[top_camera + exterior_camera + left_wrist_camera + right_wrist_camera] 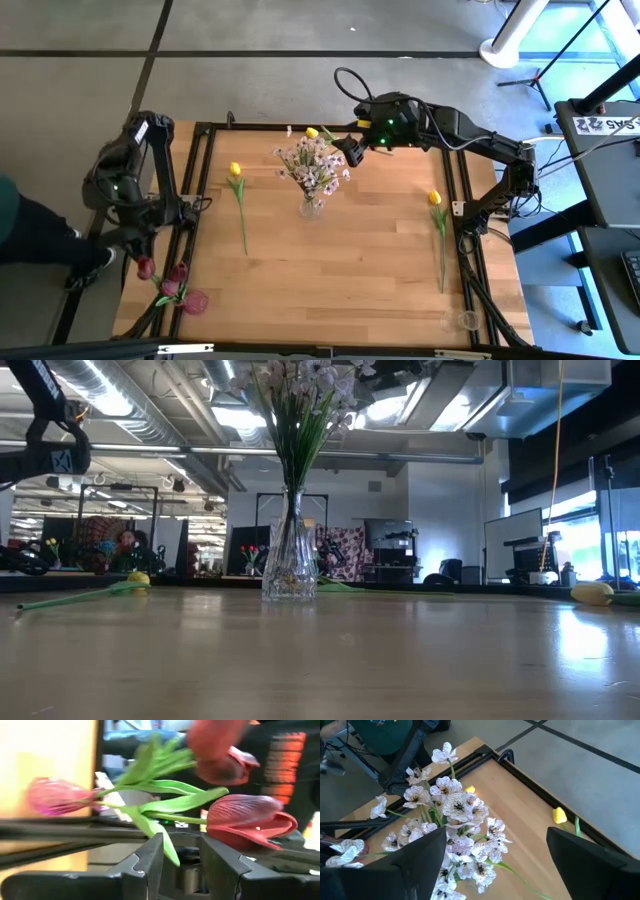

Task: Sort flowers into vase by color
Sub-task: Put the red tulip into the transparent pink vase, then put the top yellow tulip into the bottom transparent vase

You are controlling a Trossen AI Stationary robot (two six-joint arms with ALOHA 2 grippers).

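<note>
A clear glass vase (311, 207) (290, 565) holds a spray of white-pink blossoms (312, 165) (455, 810), their stems standing in it. My right gripper (346, 152) (496, 835) hangs open just to the right of and above the blossoms. Three dark red tulips lean from a pink glass vase at the table's near-left corner, across the frame rail. My left gripper (140, 252) (182, 855) is open right before them, and a leaf tip (167, 852) reaches between its fingers. Three yellow tulips lie flat on the table: one left (236, 170), one right (434, 198), one far (312, 132) (559, 815).
A black metal frame (200, 180) runs along the table's edges. A small clear glass object (461, 320) sits at the near-right corner. A person's dark trouser leg (20, 230) shows beyond the left edge. Bare wood lies in the near middle of the table.
</note>
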